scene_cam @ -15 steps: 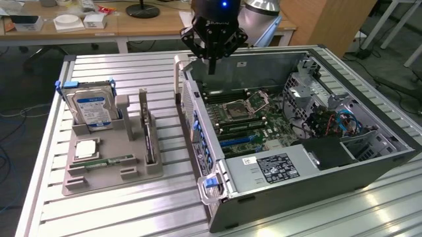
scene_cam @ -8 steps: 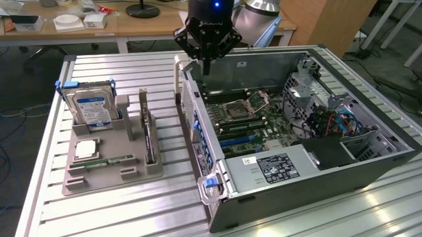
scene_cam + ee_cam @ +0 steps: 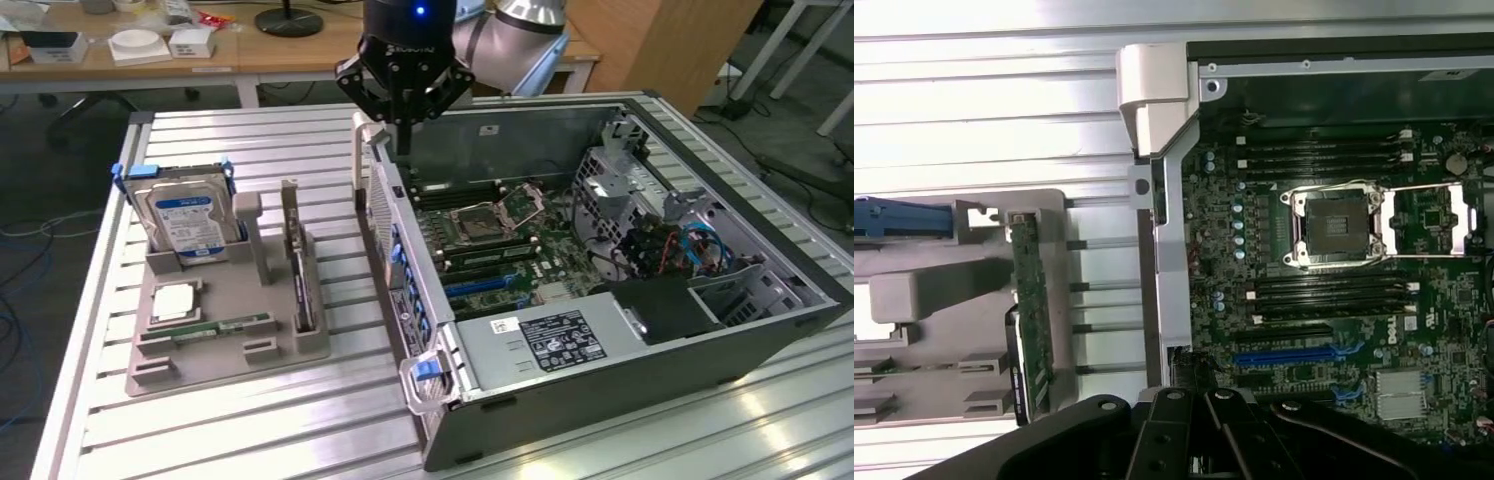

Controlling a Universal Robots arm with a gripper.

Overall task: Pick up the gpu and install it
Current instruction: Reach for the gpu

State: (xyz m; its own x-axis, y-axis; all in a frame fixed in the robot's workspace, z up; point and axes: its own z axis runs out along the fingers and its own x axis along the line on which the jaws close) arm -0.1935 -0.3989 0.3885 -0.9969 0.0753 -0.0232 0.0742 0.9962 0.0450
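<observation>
Gripper (image 3: 400, 122) clenched on nothing, above far edge of open PC case (image 3: 747, 335), motherboard (image 3: 514, 245) inside. gpu (image 3: 304, 278) stands on edge in gray tray (image 3: 227, 378), exterior view's left of case, with hard drive (image 3: 187, 225) and probably a RAM stick (image 3: 216, 327).

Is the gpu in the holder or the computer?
In the gray holder: the gpu stands on edge in its slot, outside the computer case.

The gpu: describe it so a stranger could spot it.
Beside the open computer case, on the exterior view's left, sits a grey holder tray. The gpu stands on edge in the tray's slot nearest the case, thinner and darker than the blue-labelled hard drive.
</observation>
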